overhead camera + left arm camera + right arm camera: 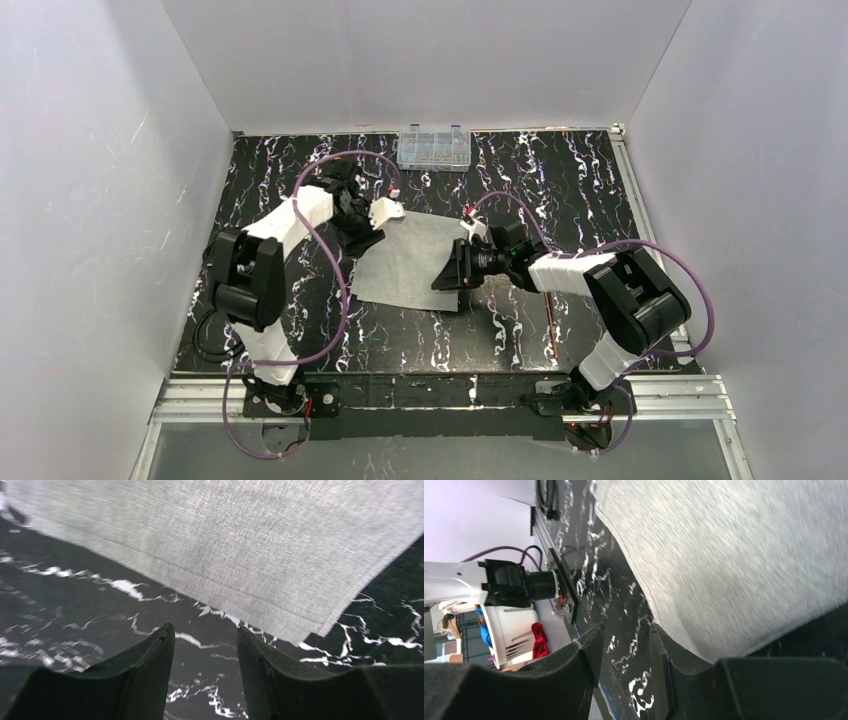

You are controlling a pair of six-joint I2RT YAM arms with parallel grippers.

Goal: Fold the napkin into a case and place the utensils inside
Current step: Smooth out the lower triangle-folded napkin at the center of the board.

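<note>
The light-grey napkin lies flat in the middle of the black marbled table. My left gripper is at its far-left edge. In the left wrist view that gripper is open and empty over bare table, just short of the napkin's hemmed edge. My right gripper is at the napkin's near-right edge. In the right wrist view it is open and empty, one finger close beside the napkin. A thin copper-brown utensil lies partly under my right arm. No folded case shows.
A clear plastic compartment box stands at the back edge of the table. White walls enclose the table on three sides. Purple cables loop over both arms. A metal rail runs along the near edge.
</note>
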